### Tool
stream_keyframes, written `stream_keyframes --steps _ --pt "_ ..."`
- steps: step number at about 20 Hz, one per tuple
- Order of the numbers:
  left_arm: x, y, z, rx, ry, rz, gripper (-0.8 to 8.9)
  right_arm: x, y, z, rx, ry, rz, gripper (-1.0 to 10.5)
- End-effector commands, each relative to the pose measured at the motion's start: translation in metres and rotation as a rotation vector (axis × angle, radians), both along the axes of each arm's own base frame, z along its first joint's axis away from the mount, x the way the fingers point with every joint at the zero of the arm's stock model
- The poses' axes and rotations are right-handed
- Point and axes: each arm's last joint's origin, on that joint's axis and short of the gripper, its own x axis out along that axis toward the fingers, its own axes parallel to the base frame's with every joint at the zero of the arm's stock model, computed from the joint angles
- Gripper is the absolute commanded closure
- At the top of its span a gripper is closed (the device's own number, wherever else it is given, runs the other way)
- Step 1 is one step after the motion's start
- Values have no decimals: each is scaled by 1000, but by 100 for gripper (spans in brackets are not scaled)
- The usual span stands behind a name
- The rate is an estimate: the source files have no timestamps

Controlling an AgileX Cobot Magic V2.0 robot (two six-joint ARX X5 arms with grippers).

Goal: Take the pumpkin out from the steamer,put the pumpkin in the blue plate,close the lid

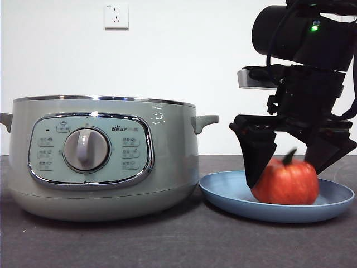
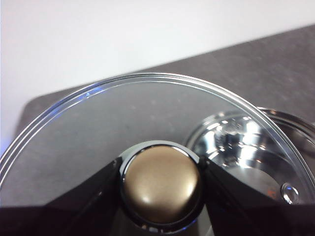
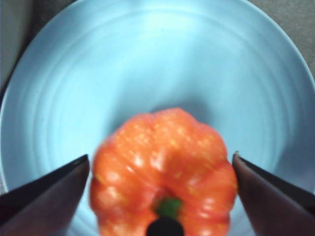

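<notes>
The pumpkin point(image 1: 290, 187) rests on the blue plate point(image 1: 226, 195), to the right of the steamer point(image 1: 167, 167). My right gripper point(image 1: 287, 170) hangs over it, open, with a jaw on each side of the pumpkin. The right wrist view shows the pumpkin point(image 3: 165, 147), slightly blurred, between the spread jaws of the right gripper point(image 3: 161, 162) on the plate point(image 3: 147, 59). The steamer stands open, with no lid on it. My left gripper point(image 2: 161, 184) is shut on the knob of the glass lid point(image 2: 147, 113) and holds it above and beside the steamer's shiny inside point(image 2: 241, 142). The front view shows neither the lid nor the left gripper.
The dark grey table point(image 1: 178, 240) runs in front of the pot and the plate. A white wall with a socket point(image 1: 116, 15) stands behind. The plate's left rim lies close to the steamer's base.
</notes>
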Motion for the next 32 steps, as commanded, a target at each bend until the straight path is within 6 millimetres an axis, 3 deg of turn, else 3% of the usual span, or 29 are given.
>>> stream_keyframes --steps 1,7,12,16,23,32 --pt "12 -8 3 -24 -9 -45 822 -2 -1 2 7 -5 -5 438" --pt "66 -43 -11 -54 77 -200 822 -24 -14 53 93 -149 -13 442" --pt "108 -70 -31 -73 132 -283 822 -60 -35 108 213 -356 -16 443" --pt "131 -84 -49 -75 195 -327 822 -87 -51 135 293 -465 -29 443" --pt "154 -99 -74 -69 274 -360 822 -118 -69 153 346 -546 -35 443" --pt "160 -102 -84 -55 316 -357 822 -121 -72 153 330 -554 -53 444"
